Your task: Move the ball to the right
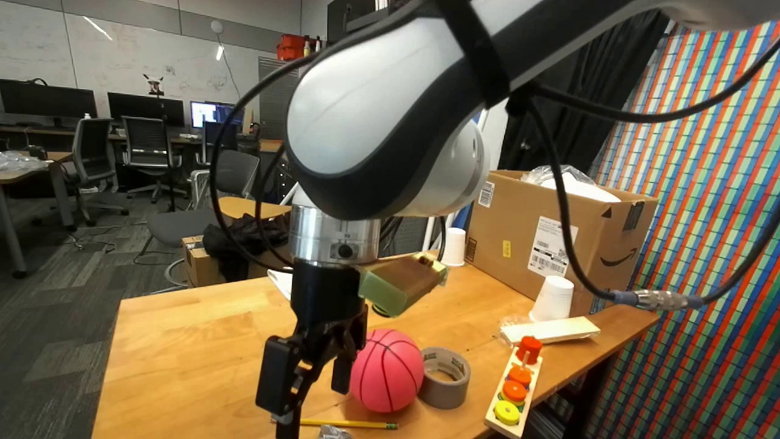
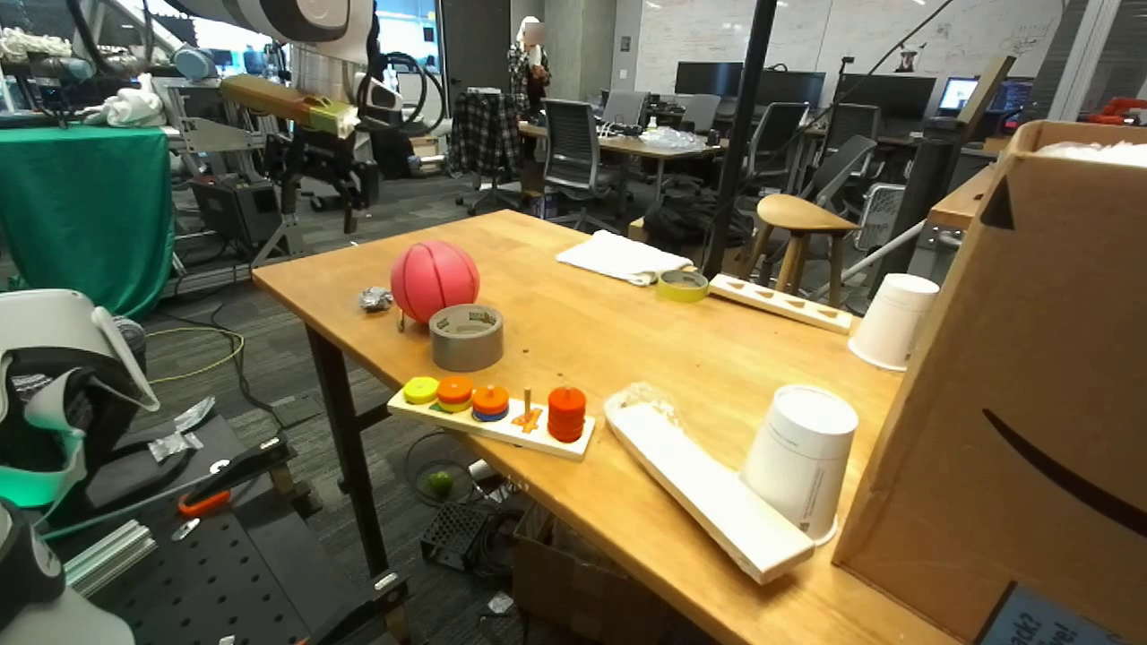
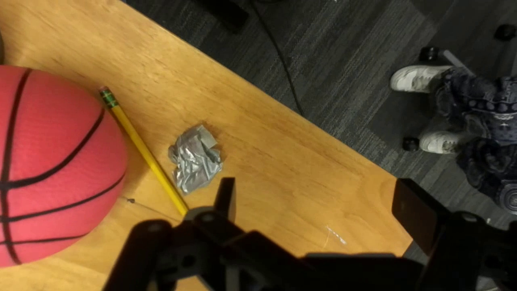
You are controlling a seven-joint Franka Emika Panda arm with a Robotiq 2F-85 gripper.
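Note:
The ball (image 1: 387,371) is pinkish-red with dark seam lines and rests on the wooden table (image 1: 201,341). It also shows in an exterior view (image 2: 435,279) near the table's far left end, and in the wrist view (image 3: 56,169) at the left edge, partly cut off. My gripper (image 1: 309,393) is open, with nothing between its fingers. In the wrist view its fingers (image 3: 314,198) are spread wide over the table corner, apart from the ball. In an exterior view the gripper (image 2: 321,210) hangs above table height, beyond the ball.
A grey tape roll (image 2: 466,339) stands close to the ball. A yellow pencil (image 3: 145,151) and crumpled foil (image 3: 196,159) lie beside it. A ring-stacking toy (image 2: 493,421), white cups (image 2: 800,457), a white bar (image 2: 708,488) and a cardboard box (image 2: 1013,358) are further along the table.

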